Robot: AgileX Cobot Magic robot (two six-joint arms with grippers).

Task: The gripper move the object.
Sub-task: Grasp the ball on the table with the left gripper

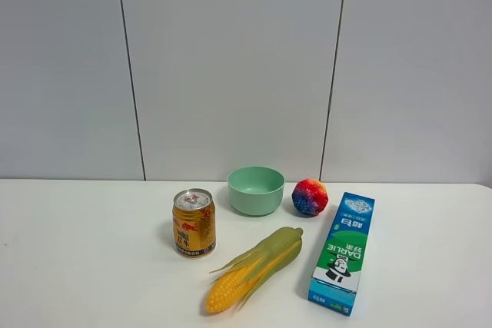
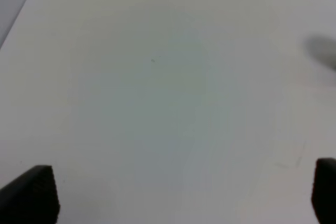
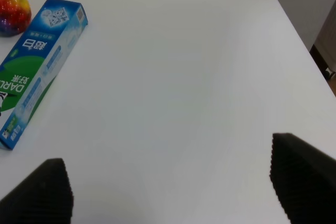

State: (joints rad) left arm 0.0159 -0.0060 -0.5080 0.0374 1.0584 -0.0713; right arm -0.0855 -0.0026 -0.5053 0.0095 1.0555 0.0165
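The object, a small rough ball (image 1: 310, 197) mottled red, blue, orange and purple, sits on the white table (image 1: 92, 266) just right of the mint-green bowl (image 1: 256, 190). It also shows at the edge of the right wrist view (image 3: 13, 11), beyond the toothpaste box (image 3: 39, 61). Neither arm shows in the exterior high view. My left gripper (image 2: 184, 195) is open over bare table, with only the two black fingertips (image 2: 31, 192) in view. My right gripper (image 3: 173, 182) is open and empty, well away from the ball.
A gold drink can (image 1: 194, 223) stands left of the bowl. A corn cob (image 1: 254, 268) lies in front. A blue-green toothpaste box (image 1: 344, 252) lies to the right. A grey panelled wall (image 1: 231, 59) is behind the table. The table's right edge (image 3: 294, 24) is near my right gripper.
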